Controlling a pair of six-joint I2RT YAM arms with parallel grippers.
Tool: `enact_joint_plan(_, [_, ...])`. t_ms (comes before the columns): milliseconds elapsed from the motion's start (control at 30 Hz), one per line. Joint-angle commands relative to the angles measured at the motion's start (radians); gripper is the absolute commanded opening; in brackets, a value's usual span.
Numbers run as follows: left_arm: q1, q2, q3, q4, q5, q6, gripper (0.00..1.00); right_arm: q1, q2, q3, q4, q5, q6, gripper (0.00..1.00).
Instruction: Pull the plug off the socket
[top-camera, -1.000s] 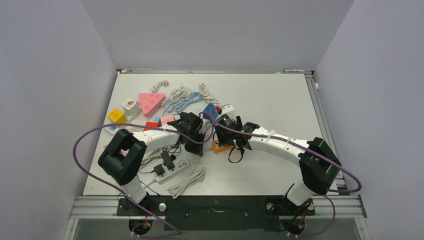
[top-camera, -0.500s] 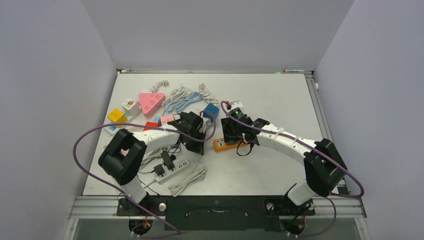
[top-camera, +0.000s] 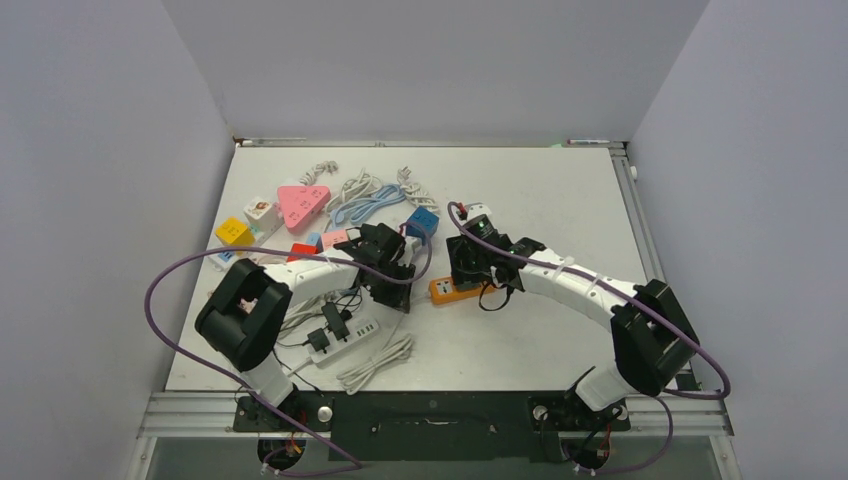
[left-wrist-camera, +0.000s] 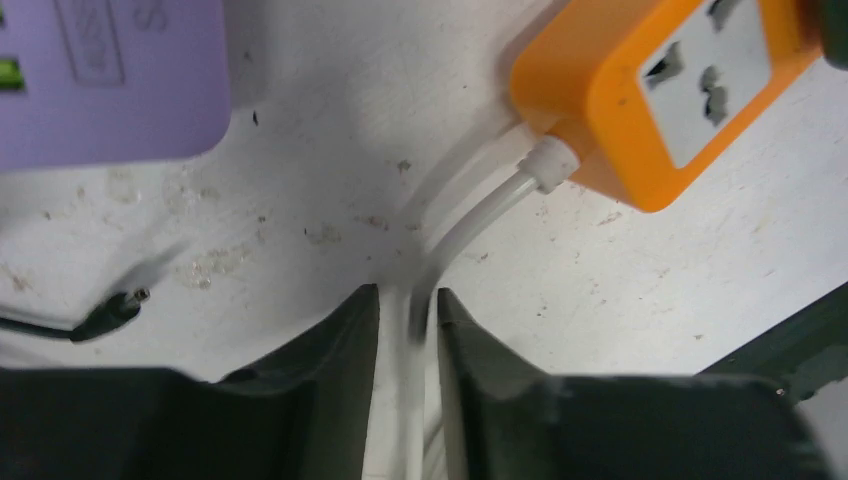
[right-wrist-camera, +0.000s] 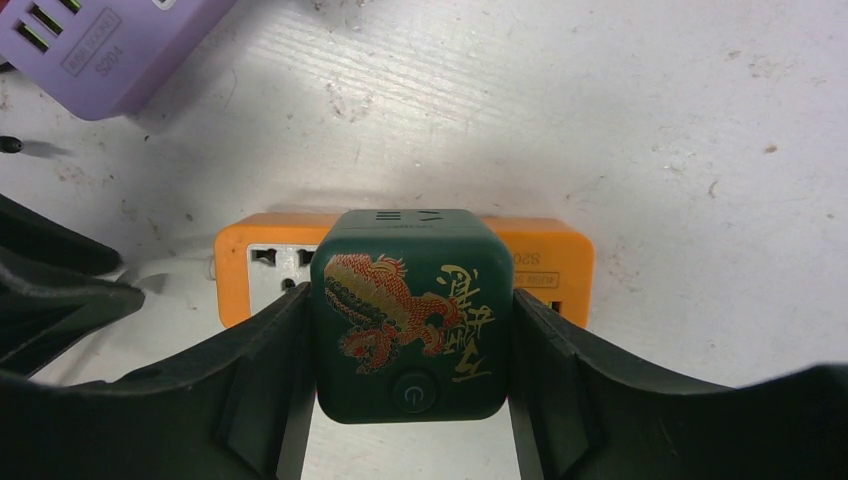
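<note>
An orange socket strip (top-camera: 447, 291) lies mid-table; it also shows in the left wrist view (left-wrist-camera: 640, 110) and the right wrist view (right-wrist-camera: 550, 262). A dark green cube plug (right-wrist-camera: 412, 310) with a gold and red dragon print sits over the strip. My right gripper (right-wrist-camera: 410, 305) is shut on the plug's two sides; from above it (top-camera: 470, 262) stands over the strip. I cannot tell whether the prongs are still seated. My left gripper (left-wrist-camera: 408, 305) is opening around the strip's white cable (left-wrist-camera: 470, 225), just left of the strip (top-camera: 395, 280).
A purple USB charger (right-wrist-camera: 100, 50) lies beside the strip, with a black barrel plug (left-wrist-camera: 110, 310) near it. A white power strip (top-camera: 345, 338), a white cable bundle (top-camera: 375, 362), a pink triangular socket (top-camera: 300, 203), a yellow cube (top-camera: 234, 232), a blue cube (top-camera: 422, 222) and coiled cables (top-camera: 365, 195) crowd the left half.
My right arm has swung right and a little back with the green plug. The orange strip has shifted slightly right with it. The left arm has hardly moved.
</note>
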Motion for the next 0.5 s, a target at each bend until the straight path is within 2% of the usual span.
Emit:
enact_joint_plan(0, [0.018, -0.101, -0.006, -0.017, 0.052, 0.041, 0.40, -0.005, -0.120, -0.027, 0.073, 0.043, -0.044, 0.05])
enact_joint_plan(67, [0.035, -0.170, -0.021, 0.025, 0.080, 0.051, 0.61, -0.005, -0.141, -0.052, 0.109, 0.025, -0.061, 0.05])
enact_joint_plan(167, [0.074, -0.265, -0.054, 0.107, 0.182, 0.046, 0.77, 0.000, -0.176, -0.093, 0.181, -0.027, -0.087, 0.05])
enact_joint_plan(300, [0.137, -0.312, -0.089, 0.212, 0.348, -0.003, 0.82, 0.008, -0.228, -0.139, 0.294, -0.101, -0.113, 0.05])
enact_joint_plan(467, [0.146, -0.253, -0.089, 0.241, 0.453, -0.049, 0.81, 0.029, -0.298, -0.190, 0.399, -0.116, -0.123, 0.05])
